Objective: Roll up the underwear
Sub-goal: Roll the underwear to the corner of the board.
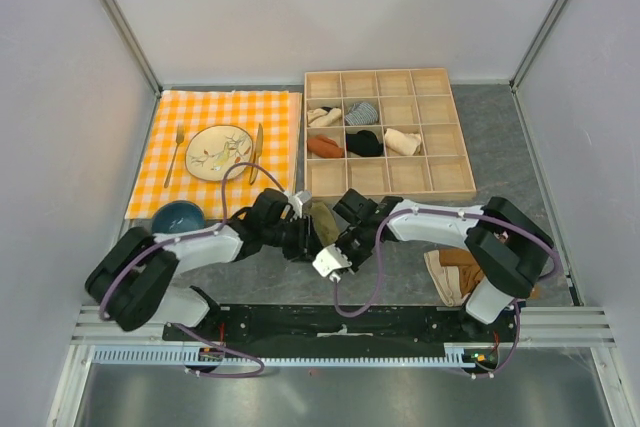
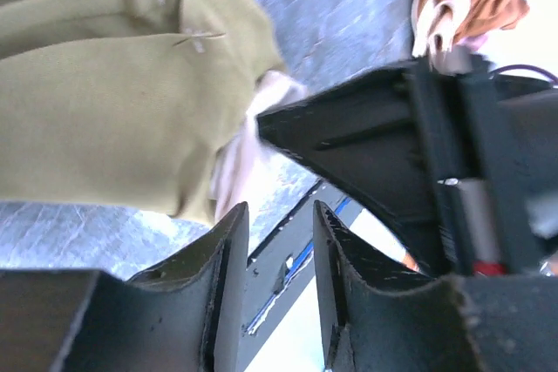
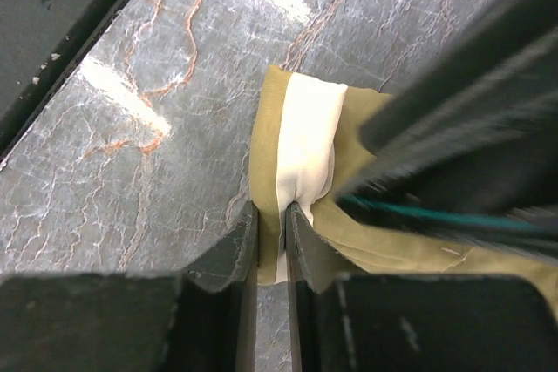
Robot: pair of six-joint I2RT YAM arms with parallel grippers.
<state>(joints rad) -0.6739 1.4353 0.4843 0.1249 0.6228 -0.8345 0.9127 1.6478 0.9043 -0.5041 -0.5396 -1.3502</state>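
Observation:
The olive-khaki underwear [image 1: 323, 221] lies bunched on the grey marble table between my two grippers. In the right wrist view its pale cream waistband [image 3: 305, 141] runs into my right gripper [image 3: 272, 215], which is shut on the olive and cream edge. My right gripper also shows in the top view [image 1: 342, 239]. In the left wrist view the underwear [image 2: 105, 102] fills the upper left, folded, with a pale bit at its edge. My left gripper [image 2: 279, 228] sits just below it, open with nothing between the fingers; it also shows in the top view [image 1: 300, 233].
A wooden compartment box [image 1: 440, 182] holding several rolled garments stands at the back. An orange checked cloth [image 1: 275, 112] with plate [image 1: 218, 152], fork and knife lies back left, a blue bowl [image 1: 178, 217] near it. A rust-brown and pink garment pile [image 1: 455, 272] lies right.

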